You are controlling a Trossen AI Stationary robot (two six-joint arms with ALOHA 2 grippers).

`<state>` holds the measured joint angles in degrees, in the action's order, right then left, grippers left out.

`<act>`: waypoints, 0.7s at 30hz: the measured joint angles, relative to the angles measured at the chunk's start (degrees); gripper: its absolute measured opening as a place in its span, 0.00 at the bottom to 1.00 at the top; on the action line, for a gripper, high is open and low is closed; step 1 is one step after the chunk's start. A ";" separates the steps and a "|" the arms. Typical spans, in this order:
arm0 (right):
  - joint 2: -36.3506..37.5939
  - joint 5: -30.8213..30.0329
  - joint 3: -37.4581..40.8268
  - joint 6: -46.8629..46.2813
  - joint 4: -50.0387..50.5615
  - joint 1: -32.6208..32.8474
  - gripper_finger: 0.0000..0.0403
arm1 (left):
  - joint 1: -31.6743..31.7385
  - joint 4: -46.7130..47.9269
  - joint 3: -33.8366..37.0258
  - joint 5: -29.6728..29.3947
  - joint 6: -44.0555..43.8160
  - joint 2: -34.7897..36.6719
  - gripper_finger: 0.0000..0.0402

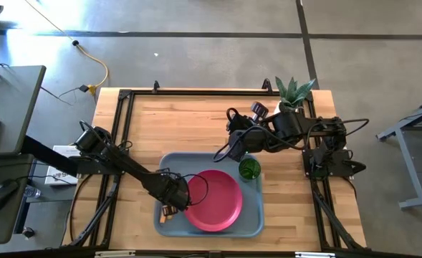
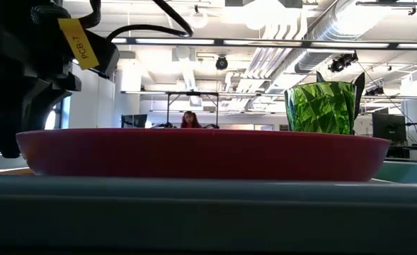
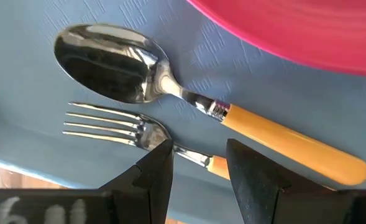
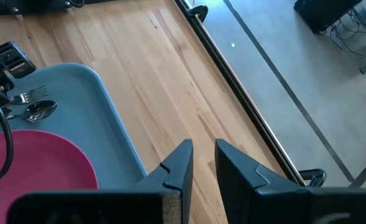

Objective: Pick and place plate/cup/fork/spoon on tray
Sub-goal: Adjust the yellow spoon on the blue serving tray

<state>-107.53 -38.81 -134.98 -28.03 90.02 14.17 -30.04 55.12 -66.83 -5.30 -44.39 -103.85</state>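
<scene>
The grey-blue tray (image 1: pixel 252 215) lies at the table's near middle. The pink-red plate (image 1: pixel 214 199) rests flat on it. The green cup (image 1: pixel 249 169) stands upright in the tray's far right corner. The spoon (image 3: pixel 170 87) and the fork (image 3: pixel 114 124) lie side by side on the tray's floor (image 3: pixel 21 93), left of the plate. My left gripper (image 3: pixel 200 168) is open just above the fork's neck, which runs under both fingertips. My right gripper (image 4: pixel 204 163) is slightly open and empty above the bare table, beyond the tray's far edge.
A white pot with a green plant (image 1: pixel 294 97) stands at the table's far right corner. A black frame (image 1: pixel 196 92) runs along the table's edges. Bare wood lies beyond the tray (image 1: pixel 182 125). A person (image 2: pixel 190 119) sits far back in the room.
</scene>
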 joint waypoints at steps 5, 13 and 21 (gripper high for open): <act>0.00 0.00 0.00 0.00 0.00 0.00 0.15 | 0.42 -0.12 0.00 -0.52 0.14 0.00 0.35; -0.02 0.00 0.00 -0.15 0.00 0.00 0.15 | 0.44 -1.64 0.00 -0.54 4.53 0.00 0.35; -0.02 0.39 0.00 -0.17 0.00 0.00 0.15 | 0.44 -2.35 0.00 -0.10 7.14 0.02 0.35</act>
<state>-107.55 -38.42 -134.98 -28.21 90.02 14.17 -29.61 52.77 -66.83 -5.41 -37.25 -103.83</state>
